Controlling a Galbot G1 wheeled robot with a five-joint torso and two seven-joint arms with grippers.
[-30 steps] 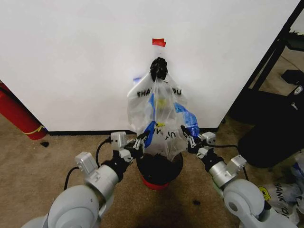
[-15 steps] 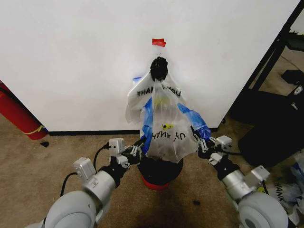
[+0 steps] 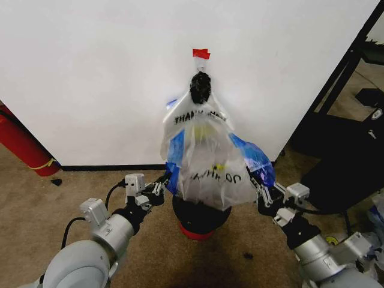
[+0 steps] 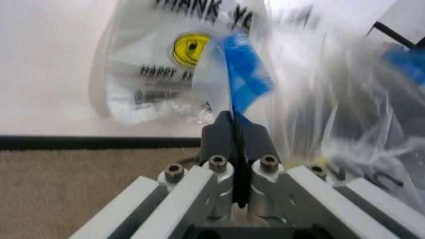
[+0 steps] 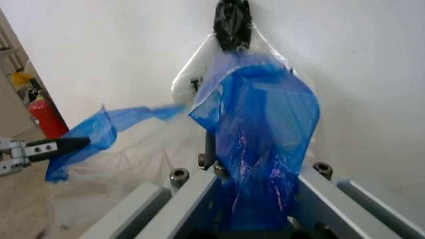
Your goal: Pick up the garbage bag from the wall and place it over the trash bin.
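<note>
The garbage bag (image 3: 210,174), translucent with blue handles, hangs stretched between my two grippers just above the trash bin (image 3: 201,217), a black mesh basket with a red base. My left gripper (image 3: 163,187) is shut on the left blue handle (image 4: 242,79), its fingers (image 4: 249,137) pressed together on the plastic. My right gripper (image 3: 263,183) is shut on the right blue handle (image 5: 265,124), which drapes over its fingers. Behind, on the wall (image 3: 90,72), a second "THANK YOU" bag (image 3: 195,117) hangs from a black knot (image 3: 200,88) under a red tape mark (image 3: 201,53).
A red fire extinguisher (image 3: 21,147) leans at the wall's left end. A black rack (image 3: 351,72) and a dark bulky object (image 3: 342,174) stand to the right, with another plastic bag (image 3: 372,240) on the carpet there. A black baseboard (image 3: 108,167) runs along the wall.
Both grippers have moved apart and back toward me with the blue handles. The bag's mouth is spread wider and its body has lifted over the bin.
</note>
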